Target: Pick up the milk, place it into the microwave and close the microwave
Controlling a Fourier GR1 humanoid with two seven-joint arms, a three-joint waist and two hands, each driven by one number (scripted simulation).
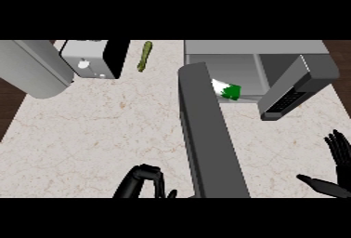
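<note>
Milk [228,90], seemingly inside open microwave [226,62], behind its door [205,135].

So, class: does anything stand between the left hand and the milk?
Yes. The open door runs between them: the left hand is on its left side, and the milk is on its right, at the mouth of the microwave.

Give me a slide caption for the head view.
Milk carton inside microwave, door open; left hand near door, right hand resting open.
</note>
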